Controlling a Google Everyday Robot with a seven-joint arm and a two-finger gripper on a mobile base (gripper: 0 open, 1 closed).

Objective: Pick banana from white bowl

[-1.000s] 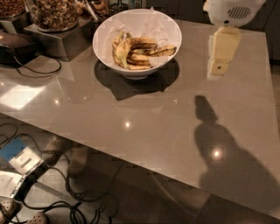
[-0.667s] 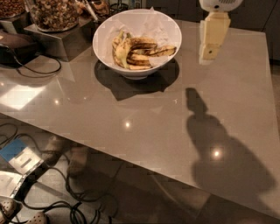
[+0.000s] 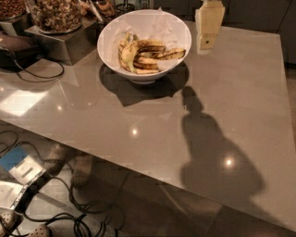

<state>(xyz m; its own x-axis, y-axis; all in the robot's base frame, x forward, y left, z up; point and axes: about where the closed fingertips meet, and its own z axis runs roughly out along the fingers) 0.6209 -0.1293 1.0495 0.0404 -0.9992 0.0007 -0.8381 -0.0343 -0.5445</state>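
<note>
The white bowl [image 3: 178, 32] stands at the far middle of the grey table, lined with white paper. The banana [image 3: 128, 54], pale yellow, lies in the bowl's left half. Flatter dark-streaked banana pieces [image 3: 157, 52] lie beside it on the right. My gripper [image 3: 208, 28] hangs in the air just right of the bowl's rim, well above the table, apart from the bowl. It holds nothing that I can see.
A glass jar of nuts [image 3: 55, 14] stands on a metal stand [image 3: 64, 44] at the far left, with a black cable [image 3: 32, 71] beside it. The table's near edge [image 3: 92, 150] runs diagonally; cables and shoes lie on the floor below.
My gripper has moved left and farther back, from over the table's right side to close beside the bowl's right rim. The bowl and banana have not moved.
</note>
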